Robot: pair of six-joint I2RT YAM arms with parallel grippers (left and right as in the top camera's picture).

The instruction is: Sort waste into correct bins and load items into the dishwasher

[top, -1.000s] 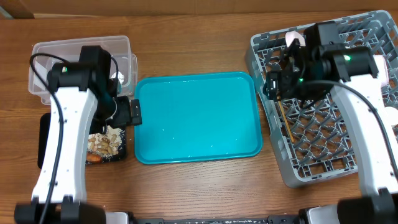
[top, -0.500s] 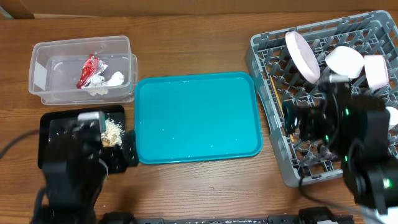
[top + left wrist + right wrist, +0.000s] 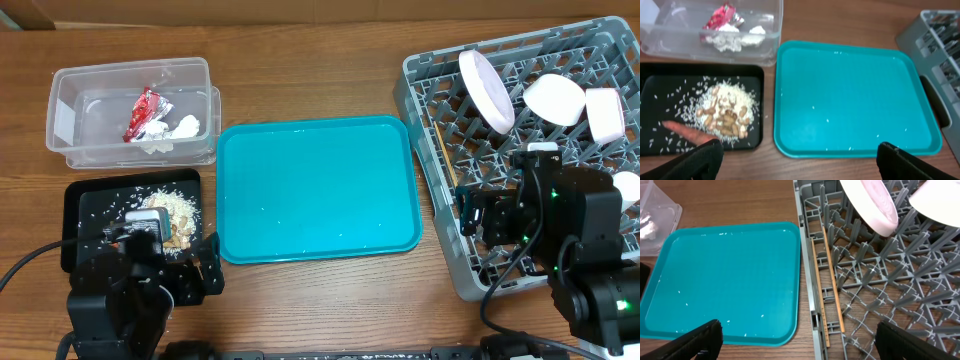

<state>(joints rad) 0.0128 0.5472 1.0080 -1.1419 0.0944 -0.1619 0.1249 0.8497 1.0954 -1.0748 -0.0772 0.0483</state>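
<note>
Overhead puts the sorting close to finished, by my reading. The red wrapper and crumpled tissue lie in the clear tub at 10 o'clock. The food scraps are heaped in the black tray at 8 o'clock, with the carrot piece just beside the heap. At 3 o'clock the dish rack carries the plate, bowls and cup.

Your left claw gapes fully at 7 o'clock and grips nothing; your right claw at 5 o'clock is just as wide and just as empty.

Watch three things:
- **Black tray:** Your left arm hangs over its near corner, so a careless swing could clip the rim and scatter loose rice onto the surface.
- **Chopsticks:** The chopsticks lie flat along the rack's 9 o'clock edge, not upright between pegs. A jolt from your right arm, which sits over the rack, could drop them through the lattice.
- **Plate:** It leans tilted against the pegs, so the same jolt might tip it onto the bowls.

A few pale specks rest on the teal tray. Count them as unsorted waste if you call the job done.
</note>
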